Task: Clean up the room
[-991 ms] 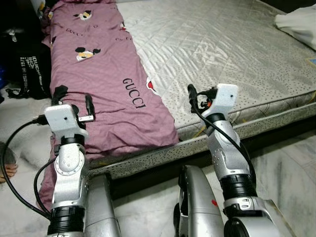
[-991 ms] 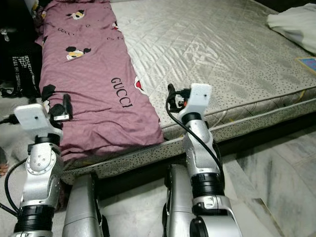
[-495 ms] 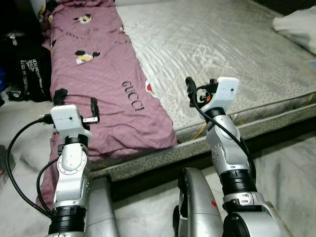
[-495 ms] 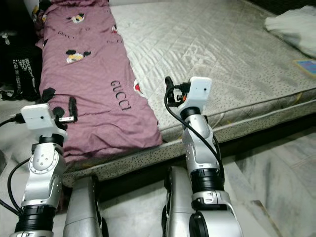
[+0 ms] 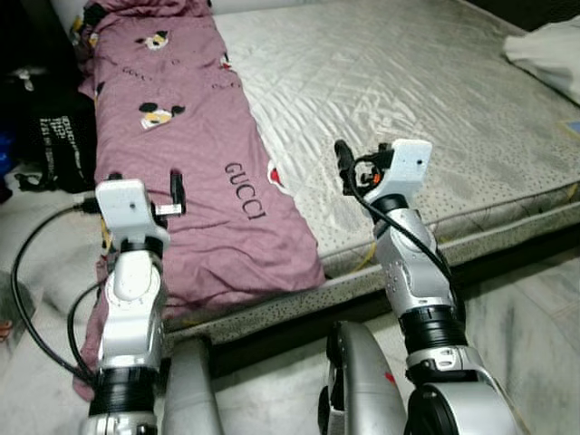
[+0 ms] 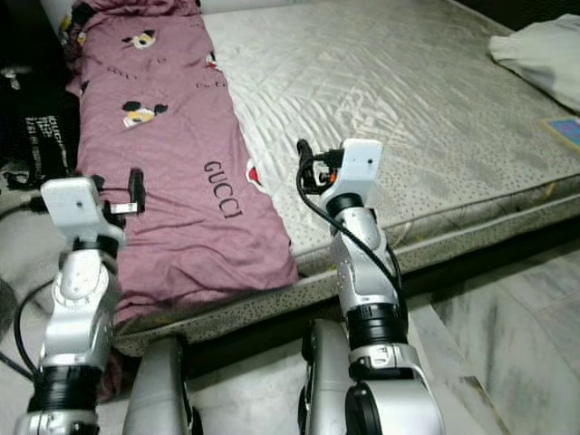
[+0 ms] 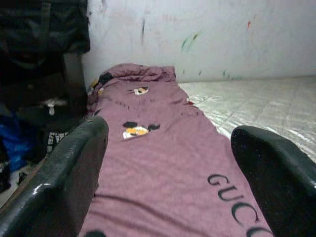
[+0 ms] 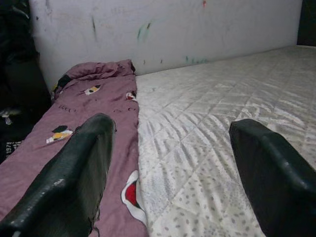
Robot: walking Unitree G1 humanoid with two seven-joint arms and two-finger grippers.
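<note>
Two grippers up, both spread wide and holding nothing. Far left we see a black bag with white lettering (image 5: 59, 136) on the floor beside the bed. Next to it, our left gripper (image 5: 145, 186) hovers over the near part of the mauve cartoon-print bedsheet with black "GUCCI" lettering (image 5: 195, 163); its fingers (image 7: 64, 182) are well apart, nothing between them, cloth visible straight through the gap in the left wrist view. That sheet runs in a long strip along the left edge of the bed, bunched at the far end by the white scuffed wall (image 7: 197, 34), with its near end draping over the bed's front edge. To its right lies the silver-grey quilted mattress (image 5: 408, 82). Our right gripper (image 5: 344, 168) sits above the mattress, just right of the sheet's edge, near the front of the bed; fingers (image 8: 74, 177) also wide apart and empty. Far right, a crumpled white cloth (image 6: 544, 50) rests on the mattress corner, with a small blue flat item (image 6: 566, 130) near it by the edge, too small to identify. Pale marble floor (image 5: 535, 308) runs below the bed front.
</note>
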